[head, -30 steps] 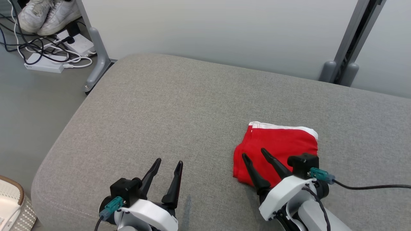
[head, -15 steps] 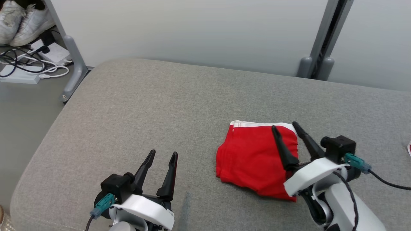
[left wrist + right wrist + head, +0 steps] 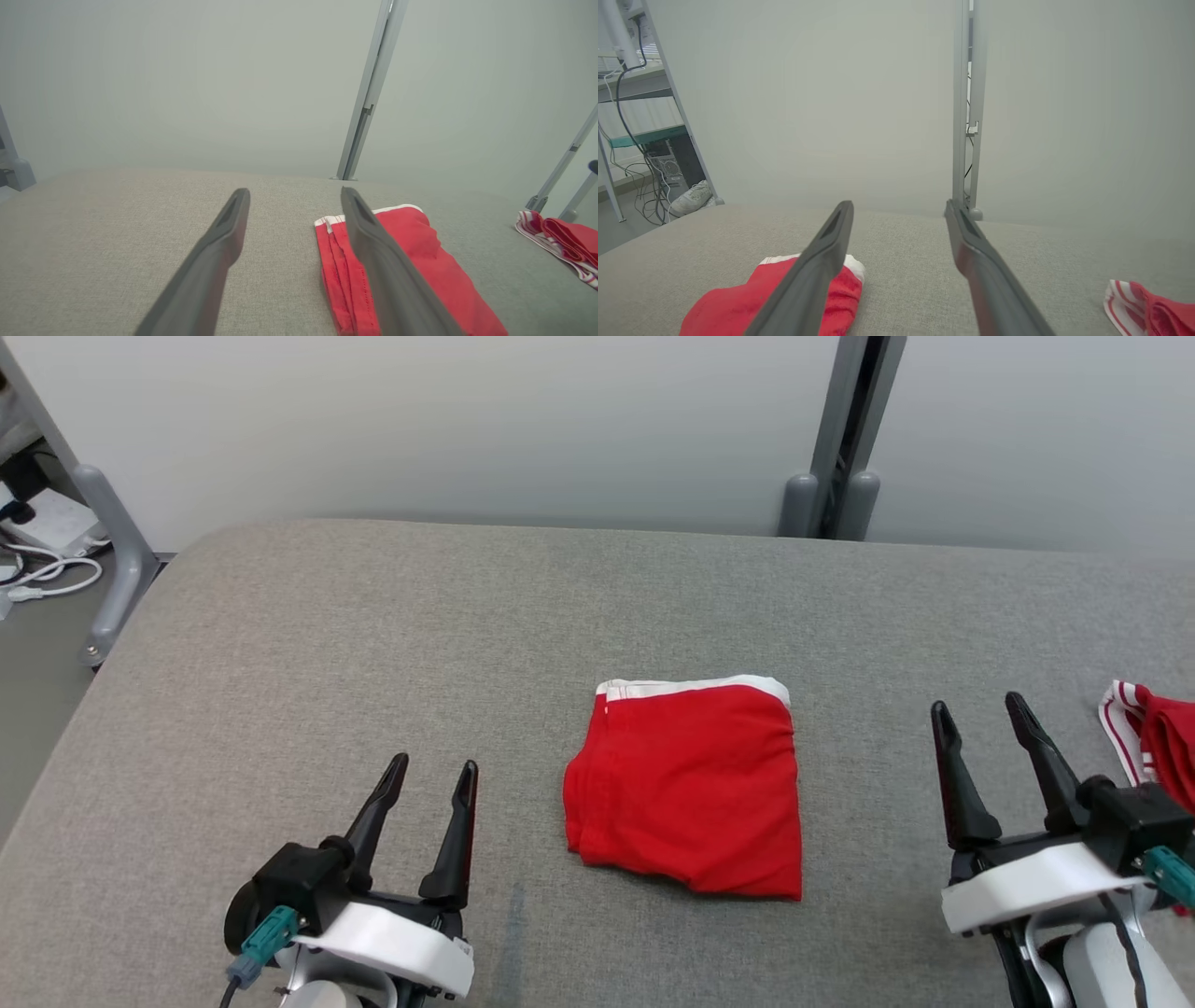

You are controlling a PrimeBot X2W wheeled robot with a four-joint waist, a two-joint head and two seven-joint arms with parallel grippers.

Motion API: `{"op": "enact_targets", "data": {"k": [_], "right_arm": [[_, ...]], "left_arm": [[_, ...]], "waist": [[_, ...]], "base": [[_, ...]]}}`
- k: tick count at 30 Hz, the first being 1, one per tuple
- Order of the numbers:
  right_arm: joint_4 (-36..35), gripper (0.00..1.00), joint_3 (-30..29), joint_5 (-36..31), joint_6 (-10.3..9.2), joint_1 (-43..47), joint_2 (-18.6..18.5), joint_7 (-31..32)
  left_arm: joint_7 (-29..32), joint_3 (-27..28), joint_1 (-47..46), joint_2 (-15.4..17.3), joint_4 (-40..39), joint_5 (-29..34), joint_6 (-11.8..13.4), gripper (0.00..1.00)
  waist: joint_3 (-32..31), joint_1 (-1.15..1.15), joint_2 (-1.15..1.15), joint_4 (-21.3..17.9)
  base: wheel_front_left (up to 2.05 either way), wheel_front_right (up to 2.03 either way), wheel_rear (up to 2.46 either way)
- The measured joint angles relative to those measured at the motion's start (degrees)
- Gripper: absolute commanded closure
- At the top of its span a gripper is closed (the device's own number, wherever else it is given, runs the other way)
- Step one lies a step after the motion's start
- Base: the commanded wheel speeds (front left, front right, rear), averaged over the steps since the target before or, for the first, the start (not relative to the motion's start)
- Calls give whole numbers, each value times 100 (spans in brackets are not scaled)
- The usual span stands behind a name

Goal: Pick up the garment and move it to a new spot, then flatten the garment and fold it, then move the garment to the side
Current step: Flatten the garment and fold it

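A red garment [image 3: 691,784] with a white waistband lies folded into a rough square on the grey cushion [image 3: 373,635], near the middle of the head view. It also shows in the left wrist view [image 3: 420,261] and the right wrist view [image 3: 738,303]. My left gripper [image 3: 434,770] hovers open at the lower left, a hand's width left of the garment. At the lower right, my right gripper [image 3: 980,709] is open too, well clear of the garment's right edge. Both hold nothing.
A second red cloth with white stripes [image 3: 1153,742] lies crumpled at the cushion's right edge, just right of my right gripper. A grey frame post [image 3: 840,448] stands behind the cushion against the pale wall. Cables and a frame leg [image 3: 103,560] are on the floor at left.
The head camera has turned right, shifting the whole picture left. My right gripper has come off the red garment and moved to its right. The striped cloth came into view.
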Motion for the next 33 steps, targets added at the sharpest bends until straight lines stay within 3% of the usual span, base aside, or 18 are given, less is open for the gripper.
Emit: {"op": "enact_targets", "data": {"k": [7,22,23,24,33], "right_arm": [[-188,0,-458,-330,0,416,205,0],[-170,0,-580,-485,0,519,312,0],[-133,68,-558,-480,0,519,312,0],[-122,100,-525,-492,0,519,316,0],[55,100,327,-589,1,-36,203,0]], "left_arm": [[0,196,102,-7,-168,-49,44,0],[0,110,136,-10,-155,-24,45,0],[0,98,133,-10,-153,-24,42,0],[0,79,131,-9,-153,-24,40,0],[0,-94,-41,-10,-137,-53,22,0]], "waist": [[90,0,0,-170],[182,0,0,-206],[189,0,0,-190],[200,0,0,-173],[437,0,0,137]], "base": [[0,0,0],[0,0,0],[0,0,0],[0,0,0],[0,0,0]]}}
